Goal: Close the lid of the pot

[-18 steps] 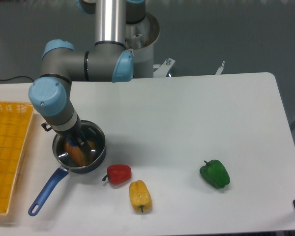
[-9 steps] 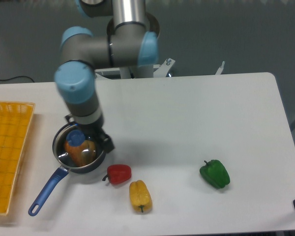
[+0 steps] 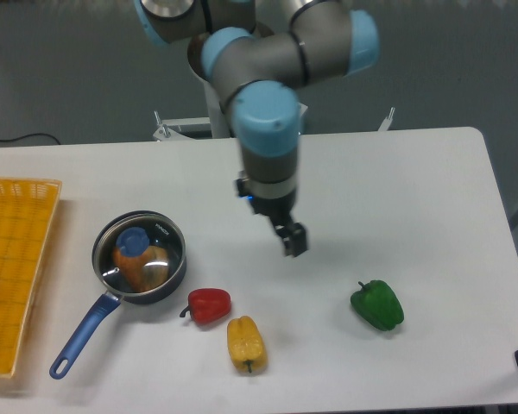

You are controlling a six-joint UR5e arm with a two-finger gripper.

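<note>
A clear, glossy glass pot lid point(image 3: 139, 258) with a thin metal rim and a blue plastic-looking knob is seen on a dark pot point(image 3: 168, 281) with a glossy blue handle, set on a smooth matt white tabletop point(image 3: 397, 198) beside three shiny, waxy-skinned peppers point(image 3: 377, 304).

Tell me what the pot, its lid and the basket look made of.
Pot: dark, probably coated metal; its blue handle looks plastic. Lid: clear glass with a thin shiny metal rim, since orange food shows through; blue knob, likely plastic. Basket: orange-yellow latticed plastic, by its uniform colour.
</note>
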